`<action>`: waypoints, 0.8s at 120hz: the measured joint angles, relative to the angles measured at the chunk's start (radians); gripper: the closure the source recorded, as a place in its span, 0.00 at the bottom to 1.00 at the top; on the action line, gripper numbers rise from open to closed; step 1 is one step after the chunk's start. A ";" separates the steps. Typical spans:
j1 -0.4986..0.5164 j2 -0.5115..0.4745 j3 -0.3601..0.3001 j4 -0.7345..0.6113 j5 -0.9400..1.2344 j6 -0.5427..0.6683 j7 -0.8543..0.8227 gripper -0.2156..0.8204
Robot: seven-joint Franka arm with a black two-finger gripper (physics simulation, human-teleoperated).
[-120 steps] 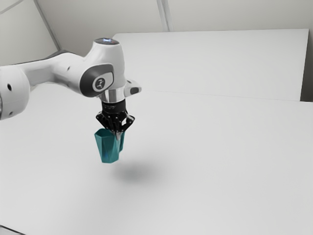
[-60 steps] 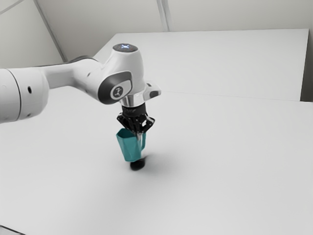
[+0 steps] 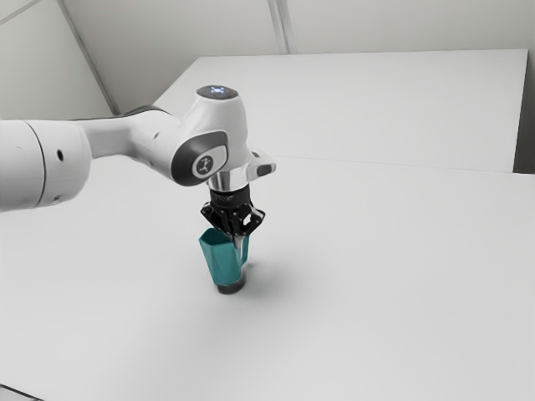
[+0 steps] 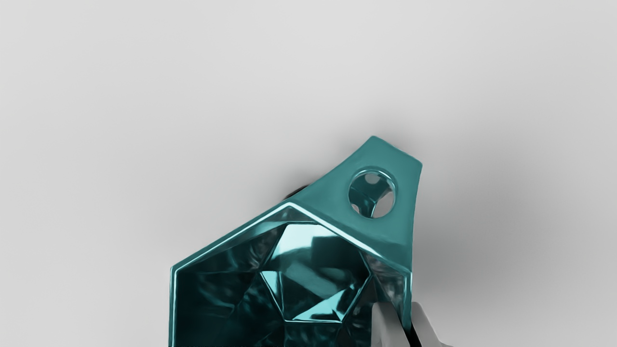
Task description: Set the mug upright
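The exterior view showed the arm (image 3: 201,142) coming in from that view's left, its black gripper (image 3: 239,241) pointing down at the teal mug (image 3: 224,259). The mug hung below the gripper over the pale surface (image 3: 376,251), opening upward and close to upright, and it narrowed toward its base. A dark patch (image 3: 231,286) lay right under the base in this view; whether it was shadow or something solid, I could not tell, nor whether the base touched the surface. The handle (image 3: 246,251) was a thin strip on the exterior view's right side of the mug.

The wrist view looked down into the mug and gave what the side camera could not: a six-sided rim, a faceted, glossy inside, and a faceted bottom deep within. It also showed how the grip lay. The fingers (image 4: 387,327) stood narrow, one inside the mug and the other outside, with the mug's wall pinched between them near a corner of the rim. The handle, seen from above, narrowed as it ran out from a neighbouring side of the rim and had a round hole through it. A small dark edge (image 4: 296,192) peeked out beneath the mug beside the handle's root.
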 joint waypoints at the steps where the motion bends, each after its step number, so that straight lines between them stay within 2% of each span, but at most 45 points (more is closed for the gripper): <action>1: 0.000 0.000 0.000 0.000 0.000 0.000 0.000 0.96; 19: -0.001 0.003 0.000 0.002 -0.002 -0.003 -0.001 0.76; 35: -0.001 0.002 -0.001 0.024 -0.004 -0.004 -0.001 0.52; 47: -0.001 0.002 -0.004 0.073 -0.010 -0.004 -0.001 0.40; 72: 0.007 -0.059 -0.001 0.124 -0.052 -0.017 0.051 0.28; 96: 0.119 -0.082 0.004 0.300 -0.110 -0.109 0.220 0.24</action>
